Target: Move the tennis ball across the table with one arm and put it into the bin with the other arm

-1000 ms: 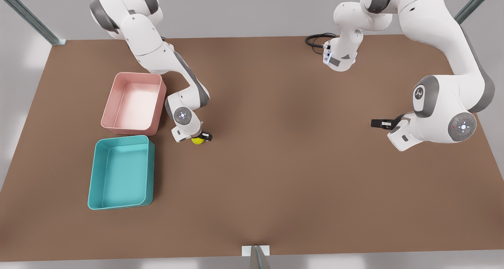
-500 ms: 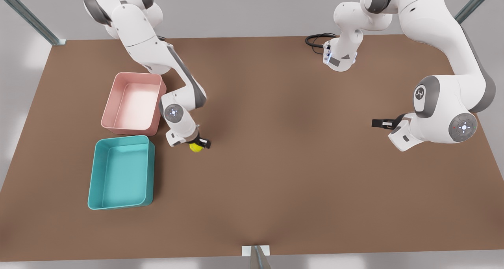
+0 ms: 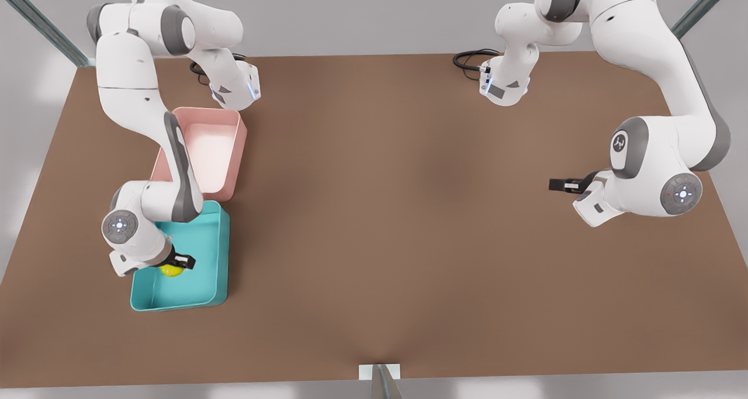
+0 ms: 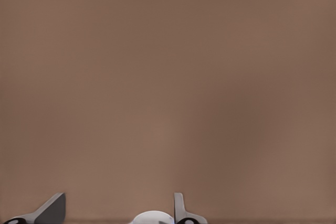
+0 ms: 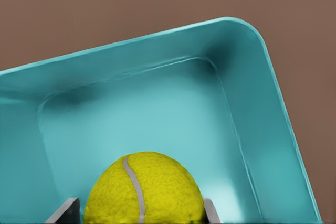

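Over the teal rectangular plastic bin [image 3: 178, 297] | right gripper [image 3: 173, 266] fingers clamp the small yellow-green fuzzy tennis ball [image 5: 144, 188], bin floor directly beneath | left gripper [image 3: 561, 184] waits, fingers parted, empty, across the brown surface [image 3: 409, 224].

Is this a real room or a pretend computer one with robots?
It looks like a pretend one: a simulated robot workbench. A plain brown table carries two white arms, a teal bin and a pink tub. The right gripper holds a tennis ball over the bin; the left gripper waits, open.
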Controlling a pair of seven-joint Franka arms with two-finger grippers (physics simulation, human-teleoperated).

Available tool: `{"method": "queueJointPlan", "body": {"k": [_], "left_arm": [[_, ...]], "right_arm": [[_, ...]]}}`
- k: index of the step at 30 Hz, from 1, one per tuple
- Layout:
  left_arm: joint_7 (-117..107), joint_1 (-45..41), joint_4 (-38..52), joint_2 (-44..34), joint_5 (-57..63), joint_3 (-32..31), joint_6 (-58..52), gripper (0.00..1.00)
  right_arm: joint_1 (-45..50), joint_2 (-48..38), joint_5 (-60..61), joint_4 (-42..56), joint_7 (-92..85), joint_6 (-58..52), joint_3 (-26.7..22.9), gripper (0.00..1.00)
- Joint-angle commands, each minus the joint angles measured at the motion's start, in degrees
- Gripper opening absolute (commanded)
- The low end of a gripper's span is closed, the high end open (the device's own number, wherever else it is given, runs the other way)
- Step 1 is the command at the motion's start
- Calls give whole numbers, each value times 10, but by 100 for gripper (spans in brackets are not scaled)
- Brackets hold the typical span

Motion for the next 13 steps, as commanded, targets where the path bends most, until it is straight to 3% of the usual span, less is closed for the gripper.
{"method": "queueJointPlan", "body": {"k": [1,4,7,9,13], "left_arm": [[-3,0,0,-1,0,0,0,100],[-3,0,0,-1,0,0,0,100],[-3,0,1,-1,0,-1,-1,100],[-3,0,0,-1,0,0,-1,100],[-3,-1,1,-1,0,0,-1,100]], "right_arm": [[-5,3,18,-1,-280,-37,0,100],[-5,1,45,18,-280,-66,2,100],[27,-9,50,220,-128,-426,9,100],[58,-22,48,348,-120,-572,3,100],[8,-184,49,217,-96,-543,30,100]]}}
